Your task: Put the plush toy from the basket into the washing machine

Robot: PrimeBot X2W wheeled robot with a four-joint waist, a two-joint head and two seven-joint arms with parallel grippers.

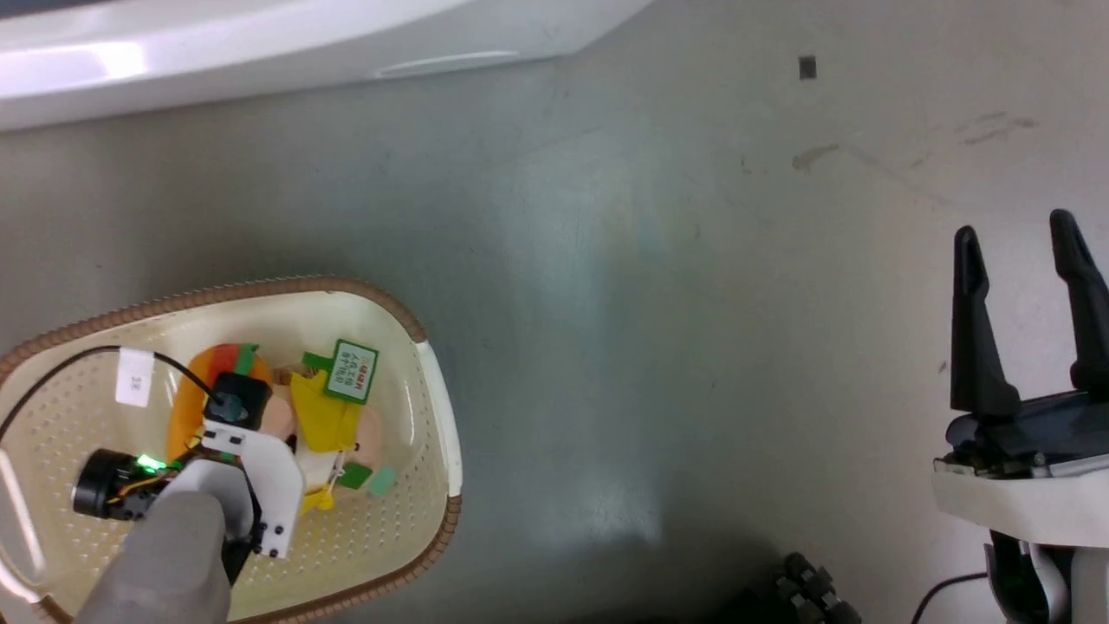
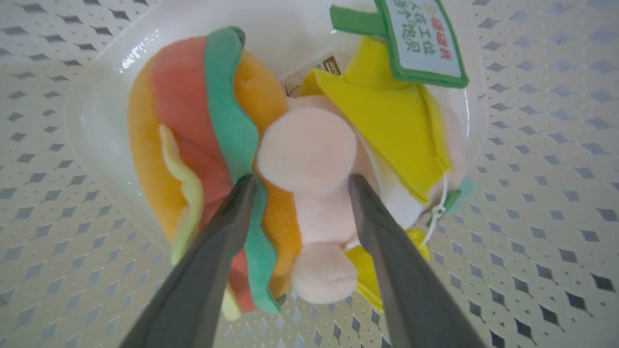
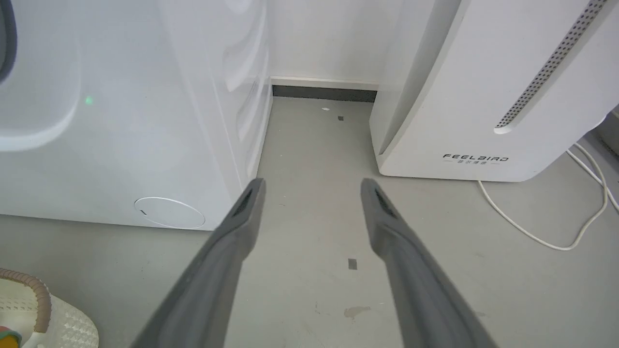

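Peach-pink limb of the plush toy sat between my open left jaws, long axis crossing their closing line | toy in basket, toward its right rim | right jaws open, well apart.

Left end effector, right one: wide-spread
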